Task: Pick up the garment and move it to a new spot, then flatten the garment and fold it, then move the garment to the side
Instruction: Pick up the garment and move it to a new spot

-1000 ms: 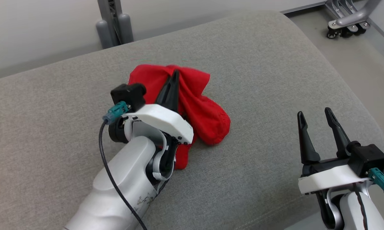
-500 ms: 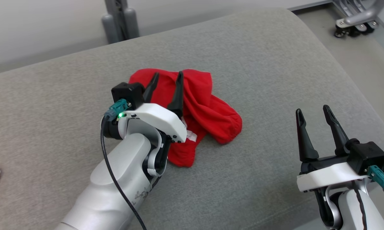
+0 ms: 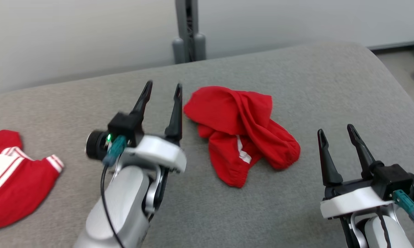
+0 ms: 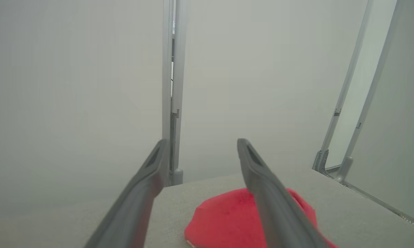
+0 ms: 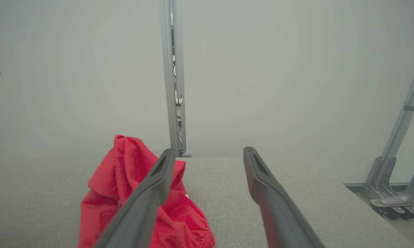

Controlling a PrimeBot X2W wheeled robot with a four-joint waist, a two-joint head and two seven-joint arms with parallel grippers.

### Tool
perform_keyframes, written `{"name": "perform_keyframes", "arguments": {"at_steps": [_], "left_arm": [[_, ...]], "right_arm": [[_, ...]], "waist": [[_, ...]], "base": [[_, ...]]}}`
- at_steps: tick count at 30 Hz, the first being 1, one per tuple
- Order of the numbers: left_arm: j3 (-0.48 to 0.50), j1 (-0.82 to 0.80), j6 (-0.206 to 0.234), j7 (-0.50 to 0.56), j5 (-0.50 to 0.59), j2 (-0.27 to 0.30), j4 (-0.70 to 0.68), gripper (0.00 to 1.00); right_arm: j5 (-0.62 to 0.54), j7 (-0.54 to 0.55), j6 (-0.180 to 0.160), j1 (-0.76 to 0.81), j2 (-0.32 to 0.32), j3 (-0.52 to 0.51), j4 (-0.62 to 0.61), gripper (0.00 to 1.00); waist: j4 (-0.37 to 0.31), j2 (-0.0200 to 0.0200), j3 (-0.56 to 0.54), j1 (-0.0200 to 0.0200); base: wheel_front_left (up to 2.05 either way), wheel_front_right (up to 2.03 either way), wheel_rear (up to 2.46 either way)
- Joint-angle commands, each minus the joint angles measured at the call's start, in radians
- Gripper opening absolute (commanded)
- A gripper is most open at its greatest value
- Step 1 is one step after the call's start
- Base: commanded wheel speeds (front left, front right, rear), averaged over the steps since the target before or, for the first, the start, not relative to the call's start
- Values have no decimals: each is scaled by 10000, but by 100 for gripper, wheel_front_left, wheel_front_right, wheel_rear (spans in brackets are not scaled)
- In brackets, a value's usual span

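Nearest the head camera, the right gripper [image 3: 335, 129], two long dark fingers on a white and black wrist, stood at the lower right with its fingers spread apart and nothing between them. In its own wrist view the right gripper [image 5: 208, 150] pointed across the grey woven upholstered cushion [image 5: 296, 193] toward the wall, empty.

At the lower left, the left gripper [image 3: 163, 84] on its pale silver forearm also had its fingers apart and held nothing. In the left wrist view the left gripper [image 4: 203, 143] framed part of the red garment, cushion and wall.

Between the two grippers, the red fabric garment [image 3: 241, 137] lay crumpled in a loose heap on the cushion [image 3: 313, 75]. Its left edge was just beside the left gripper's fingertips, and it was apart from the right gripper. A white strip showed in its folds. The garment [image 4: 224, 220] appeared under the left gripper's right finger, and the garment [image 5: 131, 179] lay partly behind the right gripper's left finger.

Well apart, at the left edge, lay a red cloth with white stripes [image 3: 14, 172].

Beyond the cushion rose a grey metal post [image 3: 189, 34] against a pale wall [image 3: 72, 41].
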Motion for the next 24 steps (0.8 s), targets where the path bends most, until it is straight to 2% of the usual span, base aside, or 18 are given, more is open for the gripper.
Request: {"name": "perform_keyframes", "arguments": {"at_steps": [1, 5, 8, 11, 17, 24], "left_arm": [[296, 552, -119, -14, 314, 42, -209, 100], [966, 1885, -318, -15, 1394, 119, -932, 100], [1497, 2901, -503, -15, 1753, 103, -1369, 100], [1817, 3463, -509, -15, 2076, 89, -1613, 100], [2466, 4617, -674, -15, 2317, 35, -2051, 100], [2861, 4773, -560, -16, 2119, 44, -2539, 100]], "right_arm": [[-70, -56, 20, 187, -66, 11, -72, 100], [-44, -56, 20, 416, -112, 62, -103, 100], [-5, -56, 20, 555, -119, 8, -90, 100], [43, -56, 20, 615, -112, 2, -71, 100], [148, -56, 18, 803, -103, 24, 1, 100], [281, -55, 20, 942, -126, 36, 71, 100]], "waist": [[441, 0, -404, 0], [776, 0, -596, 0], [961, 0, -707, 0], [1037, 0, -773, 0], [1259, 0, -886, 0], [1419, 0, -888, 0]], "base": [[0, 0, 0], [0, 0, 0], [0, 0, 0], [0, 0, 0], [0, 0, 0], [0, 0, 0]]}}
